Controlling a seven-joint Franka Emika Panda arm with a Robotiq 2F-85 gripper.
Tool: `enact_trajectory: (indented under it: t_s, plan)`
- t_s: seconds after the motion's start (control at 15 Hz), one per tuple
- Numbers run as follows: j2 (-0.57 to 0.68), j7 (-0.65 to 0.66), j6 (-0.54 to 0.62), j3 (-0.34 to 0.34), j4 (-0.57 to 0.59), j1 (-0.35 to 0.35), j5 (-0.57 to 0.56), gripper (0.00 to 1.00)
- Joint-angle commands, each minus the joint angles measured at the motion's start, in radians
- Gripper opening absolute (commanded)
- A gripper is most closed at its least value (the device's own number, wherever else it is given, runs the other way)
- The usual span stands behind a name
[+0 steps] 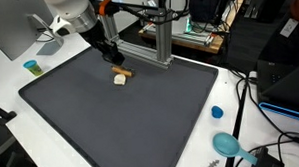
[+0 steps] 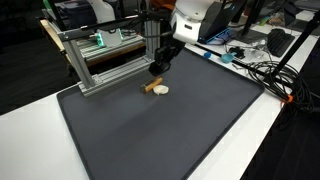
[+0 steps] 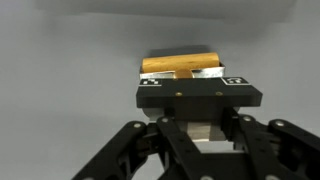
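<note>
My gripper (image 1: 113, 61) (image 2: 156, 70) hangs low over the far part of the dark mat (image 1: 131, 124) (image 2: 170, 135). In the wrist view the gripper (image 3: 190, 128) is half open, with a black block (image 3: 190, 132) filling the gap between its fingers. Just past the fingertips a short wooden stick (image 3: 180, 65) lies crosswise. In both exterior views the wooden stick (image 1: 123, 69) (image 2: 149, 87) lies on the mat right under the fingertips, with a pale piece (image 1: 119, 80) (image 2: 162, 90) next to it. The fingers do not touch the stick.
An aluminium frame (image 1: 153, 43) (image 2: 100, 62) stands along the mat's far edge, close behind the gripper. On the white table lie a blue cap (image 1: 217, 112), a teal scoop (image 1: 230, 144) and a small teal cup (image 1: 31, 67). Cables (image 2: 262, 70) run beside the mat.
</note>
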Motion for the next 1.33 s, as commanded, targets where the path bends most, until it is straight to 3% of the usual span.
enact_trajectory:
  t_s: [0.0, 0.2, 0.6, 0.67, 0.87, 0.93, 1.27]
  plan:
    - [-0.177, -0.133, -0.009, 0.014, -0.091, 0.009, -0.074, 0.21]
    - [-0.258, -0.238, -0.060, 0.035, -0.086, 0.030, -0.131, 0.21]
    - [-0.284, -0.478, -0.068, 0.095, -0.042, 0.052, -0.159, 0.21]
    - [-0.275, -0.403, -0.073, 0.088, -0.036, 0.048, -0.129, 0.46]
    - [-0.272, -0.449, -0.073, 0.097, -0.036, 0.052, -0.135, 0.46]
    - [-0.301, -0.526, 0.001, 0.106, -0.084, 0.050, -0.163, 0.21]
    - [-0.310, -0.786, 0.125, 0.115, -0.162, 0.028, -0.156, 0.21]
